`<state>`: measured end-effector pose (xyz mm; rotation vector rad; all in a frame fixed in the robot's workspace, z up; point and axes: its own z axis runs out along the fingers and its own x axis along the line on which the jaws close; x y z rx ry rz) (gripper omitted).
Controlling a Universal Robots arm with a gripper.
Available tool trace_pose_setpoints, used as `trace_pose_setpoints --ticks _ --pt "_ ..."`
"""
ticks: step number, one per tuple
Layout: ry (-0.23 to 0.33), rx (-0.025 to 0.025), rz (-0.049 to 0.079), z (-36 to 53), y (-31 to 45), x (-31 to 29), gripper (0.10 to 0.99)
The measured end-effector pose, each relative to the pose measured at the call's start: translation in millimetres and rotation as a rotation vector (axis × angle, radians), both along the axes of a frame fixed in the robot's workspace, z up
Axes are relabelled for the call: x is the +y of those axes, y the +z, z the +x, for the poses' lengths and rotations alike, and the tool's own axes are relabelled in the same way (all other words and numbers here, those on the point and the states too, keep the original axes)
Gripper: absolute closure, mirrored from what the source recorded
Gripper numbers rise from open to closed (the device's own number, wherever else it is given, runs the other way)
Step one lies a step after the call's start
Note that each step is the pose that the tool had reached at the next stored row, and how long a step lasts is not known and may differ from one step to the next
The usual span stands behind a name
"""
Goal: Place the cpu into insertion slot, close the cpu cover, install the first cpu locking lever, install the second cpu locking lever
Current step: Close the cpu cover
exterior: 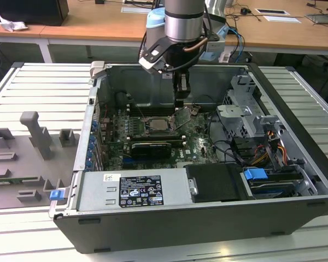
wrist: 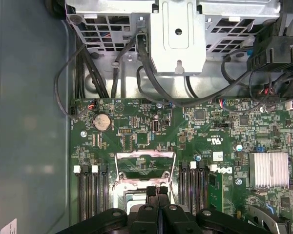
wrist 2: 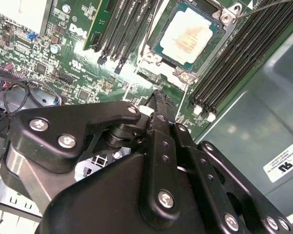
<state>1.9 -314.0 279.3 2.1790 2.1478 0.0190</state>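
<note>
The cpu (wrist 2: 188,36), a pale square chip, lies flat in the insertion slot (wrist 2: 185,77) on the green motherboard. In the exterior view the slot (exterior: 157,124) sits mid-board inside the open computer case. The cpu cover (wrist: 146,153), a thin silvery frame, stands raised on its hinge beside the slot, and the board shows through its window. It also shows in the exterior view (exterior: 183,115). My gripper (wrist: 157,189) hangs just above the cover's edge, its black fingers pressed together with nothing seen between them. It appears too in the exterior view (exterior: 180,102) and in the second wrist view (wrist 2: 158,95).
Long black memory slots (wrist 2: 234,58) flank the socket on both sides. A metal drive cage (exterior: 246,109) with cables stands at the exterior view's right, and the power supply (exterior: 134,191) lies along the front. A finned heatsink (wrist: 268,168) sits on the board. Grey fixtures (exterior: 35,147) rest on the table.
</note>
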Motion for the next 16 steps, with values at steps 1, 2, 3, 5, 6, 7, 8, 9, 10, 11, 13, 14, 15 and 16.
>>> trace_pose_setpoints --ticks 1,2,3,5,6,7,8,9,10,11,13,14,15,16 --pt "0.000 0.0000 0.000 0.3 0.0 0.0 0.980" --pt "0.000 0.0000 0.000 0.6 0.0 0.0 0.980" --pt "0.000 0.0000 0.000 0.8 0.0 0.0 0.980" --pt "0.000 0.0000 0.000 1.5 0.0 0.0 0.980" --pt "0.000 0.0000 0.000 1.8 0.0 0.0 0.980" --pt "0.000 0.0000 0.000 2.4 0.0 0.0 0.980" --pt "0.001 0.0000 0.000 2.8 0.0 0.0 0.980" --pt "0.001 0.0000 0.000 3.3 0.0 0.0 0.980" --pt "0.001 0.0000 0.000 3.8 0.0 0.0 0.980" --pt "0.001 0.0001 0.000 4.1 0.0 0.0 0.980" --pt "0.001 0.0001 0.000 5.2 0.0 0.0 0.980" --pt "0.001 0.0000 0.000 5.5 0.0 0.0 0.980" --pt "0.001 0.0000 0.000 5.8 0.0 0.0 0.980" --pt "0.001 0.0000 0.000 6.1 0.0 0.0 0.980"
